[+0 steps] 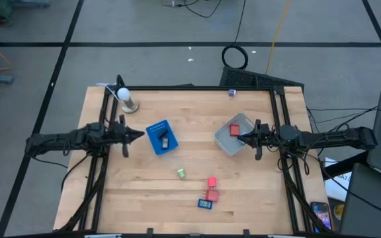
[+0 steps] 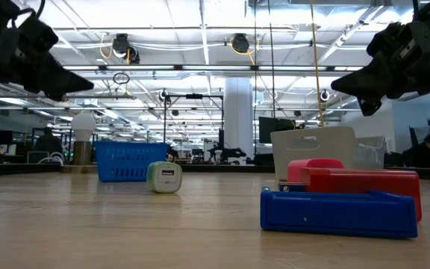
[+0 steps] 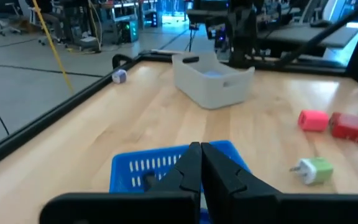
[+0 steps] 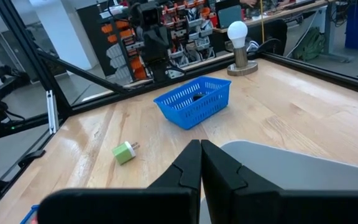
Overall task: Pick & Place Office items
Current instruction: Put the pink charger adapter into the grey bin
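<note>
My left gripper (image 1: 139, 135) is clenched on nothing, just beside the blue tray (image 1: 156, 129); my right gripper (image 1: 243, 137), clenched too, sits over the clear tub (image 1: 227, 147). Green bit (image 1: 181, 173) and red blocks (image 1: 211, 188) lie apart on open wood near the front edge.

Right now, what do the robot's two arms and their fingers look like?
Both arms are dark, slim and jointed. The left gripper and right gripper each end in two black, tapered fingers. No markings show.
</note>
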{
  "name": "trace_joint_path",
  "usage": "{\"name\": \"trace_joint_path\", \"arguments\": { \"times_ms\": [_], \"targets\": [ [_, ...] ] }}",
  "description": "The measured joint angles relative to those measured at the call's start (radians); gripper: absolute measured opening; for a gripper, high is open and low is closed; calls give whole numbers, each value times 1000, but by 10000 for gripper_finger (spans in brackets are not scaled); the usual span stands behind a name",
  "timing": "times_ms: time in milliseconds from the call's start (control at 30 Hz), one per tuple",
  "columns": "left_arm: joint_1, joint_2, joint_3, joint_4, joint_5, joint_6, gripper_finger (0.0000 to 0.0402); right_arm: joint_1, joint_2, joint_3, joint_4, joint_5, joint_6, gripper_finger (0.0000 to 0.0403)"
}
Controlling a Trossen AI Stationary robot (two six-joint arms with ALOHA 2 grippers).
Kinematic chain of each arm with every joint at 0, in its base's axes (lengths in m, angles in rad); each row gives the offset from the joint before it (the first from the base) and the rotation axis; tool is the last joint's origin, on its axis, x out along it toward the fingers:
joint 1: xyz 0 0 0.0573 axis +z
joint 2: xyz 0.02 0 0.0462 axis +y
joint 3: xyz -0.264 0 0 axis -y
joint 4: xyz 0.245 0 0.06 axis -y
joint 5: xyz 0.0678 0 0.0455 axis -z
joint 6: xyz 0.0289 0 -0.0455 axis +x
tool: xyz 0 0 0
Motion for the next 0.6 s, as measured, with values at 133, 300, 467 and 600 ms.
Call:
{"name": "trace_joint_path", "arguments": {
  "times_ms": [133,300,467,600],
  "targets": [
    [0,2,-16,45,27,8,4,0,7,0,0,4,0,0],
    [0,9,-19,52,80,1,6,0,11,0,0,4,-1,0],
    [0,51,-19,51,72,-7,3,0,16,0,2,4,-7,0],
    [0,90,-20,51,69,-6,12,0,15,0,38,4,-8,0]
  ]
}}
